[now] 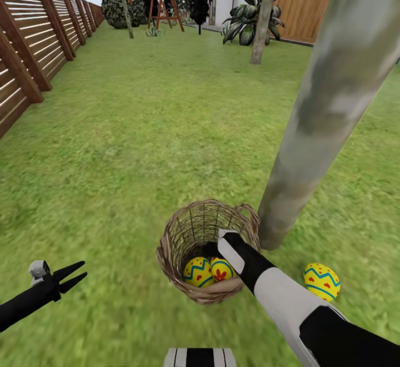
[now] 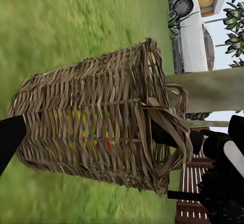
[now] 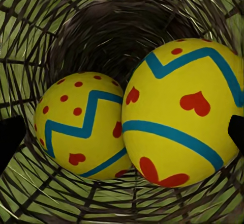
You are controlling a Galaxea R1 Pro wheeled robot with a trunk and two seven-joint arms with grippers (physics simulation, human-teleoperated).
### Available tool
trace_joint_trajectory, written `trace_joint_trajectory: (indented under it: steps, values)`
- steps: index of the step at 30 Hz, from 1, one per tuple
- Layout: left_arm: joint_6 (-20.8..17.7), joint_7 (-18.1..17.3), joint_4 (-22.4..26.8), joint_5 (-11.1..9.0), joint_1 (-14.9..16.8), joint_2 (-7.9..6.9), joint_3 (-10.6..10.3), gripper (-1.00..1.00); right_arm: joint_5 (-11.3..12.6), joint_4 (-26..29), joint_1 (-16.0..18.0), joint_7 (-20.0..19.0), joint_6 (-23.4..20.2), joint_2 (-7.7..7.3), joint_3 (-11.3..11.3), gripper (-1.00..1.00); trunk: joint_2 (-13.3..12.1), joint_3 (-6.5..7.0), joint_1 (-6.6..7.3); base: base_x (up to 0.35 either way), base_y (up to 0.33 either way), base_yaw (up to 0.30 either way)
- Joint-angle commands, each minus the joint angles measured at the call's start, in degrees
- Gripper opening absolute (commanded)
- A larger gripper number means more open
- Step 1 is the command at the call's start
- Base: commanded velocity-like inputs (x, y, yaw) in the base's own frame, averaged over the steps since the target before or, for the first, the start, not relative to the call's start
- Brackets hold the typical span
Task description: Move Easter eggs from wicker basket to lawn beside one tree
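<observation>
With right claw (image 3: 122, 132) spread wide around the nearer of two eggs (image 3: 180, 114) inside basket (image 1: 186, 233), third egg (image 1: 321, 281) near tree (image 1: 311, 150); left claw (image 1: 75, 278) open; risks tipping basket.

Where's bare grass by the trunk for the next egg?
Open grass right of the tree trunk, beyond the egg on the lawn. Also wide open between the basket and the fence. Crowded: the strip between basket and trunk, where the right arm reaches in.
</observation>
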State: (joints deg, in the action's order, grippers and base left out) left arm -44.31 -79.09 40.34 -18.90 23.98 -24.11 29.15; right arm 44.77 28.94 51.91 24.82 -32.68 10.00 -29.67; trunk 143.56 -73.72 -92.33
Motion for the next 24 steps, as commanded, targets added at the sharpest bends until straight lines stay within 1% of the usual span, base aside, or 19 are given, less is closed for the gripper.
trace_joint_trajectory:
  steps: [1, 7, 8, 10, 11, 12, 14, 17, 18, 19, 20, 22, 24]
  values:
    - [-0.60, -0.14, 0.00, -0.06, 0.02, 0.00, 0.03, 1.00, 0.45, 0.10, 0.04, 0.53, -0.01, 0.00, -0.21, 1.00, 0.02, -0.04, 0.01, 0.000, 0.000, 0.000]
    - [-0.60, -0.03, 0.00, -0.04, 0.01, 0.10, 0.03, 1.00, 0.32, 0.80, 0.11, 0.99, 1.34, 0.00, -0.21, 1.00, 0.02, -0.04, 0.01, 0.000, 0.000, 0.000]
    - [-0.60, -0.03, -0.01, -0.02, 0.01, 0.12, 0.03, 1.00, 0.35, 0.82, 0.11, 1.57, 2.13, 0.00, -0.21, 1.00, 0.02, -0.04, 0.01, 0.000, 0.000, 0.000]
    - [-0.60, 0.01, 0.00, 0.00, -0.01, 0.63, 0.03, 1.00, 0.44, 0.98, 0.12, 4.93, 5.74, 0.00, -0.21, 1.00, 0.02, -0.04, 0.01, 0.000, 0.000, 0.000]
    - [-0.60, 0.03, 0.00, 0.00, -0.03, 0.73, 0.01, 1.00, 0.46, 1.11, 0.12, 5.82, 6.90, 0.00, -0.21, 1.00, 0.02, -0.04, 0.01, 0.000, 0.000, 0.000]
    - [-0.60, 0.10, 0.00, 0.00, -0.02, 0.81, -0.02, 1.00, 0.49, 1.25, 0.12, 6.61, 8.07, 0.00, -0.21, 1.00, 0.03, -0.27, -0.02, 0.000, 0.000, 0.000]
    - [-0.60, 0.13, 0.00, 0.00, -0.04, 0.87, -0.01, 1.00, 0.72, 1.33, 0.12, 7.10, 8.80, 0.00, -0.21, 1.00, 0.06, -0.71, -0.07, 0.000, 0.000, 0.000]
    - [-0.59, 0.13, 0.00, 0.00, -0.03, 0.90, 0.02, 1.00, 2.07, 1.32, 0.12, 7.45, 9.17, 0.00, -0.21, 1.00, 0.06, -0.71, -0.07, 0.000, 0.000, 0.000]
    - [-0.60, 0.14, 0.00, 0.00, -0.03, 0.90, 0.02, 1.00, 2.74, 1.31, 0.12, 7.59, 9.22, 0.00, -0.21, 1.00, 0.06, -0.71, -0.07, 0.000, 0.000, 0.000]
    - [-0.60, 0.14, 0.00, 0.00, 0.00, 0.90, 0.03, 1.00, 3.90, 1.25, 0.12, 8.04, 9.27, 0.00, -0.21, 1.00, 0.06, -0.71, -0.07, 0.000, 0.000, 0.000]
    - [-0.60, 0.13, 0.00, 0.00, -0.01, 0.90, 0.03, 1.00, 4.22, 1.24, 0.12, 8.41, 9.30, 0.00, -0.21, 1.00, 0.06, -0.71, -0.07, 0.000, 0.000, 0.000]
    - [-0.60, 0.05, 0.00, 0.00, -0.03, 0.90, 0.03, 1.00, 4.76, 1.21, 0.12, 9.78, 9.37, 0.00, -0.16, 1.00, 0.08, -1.15, -0.12, 0.000, 0.000, 0.000]
    - [-0.60, 0.01, 0.00, 0.00, -0.04, 0.91, 0.03, 1.00, 4.84, 1.21, 0.12, 10.01, 9.33, 0.00, -0.13, 1.00, 0.10, -1.37, -0.14, 0.000, 0.000, 0.000]
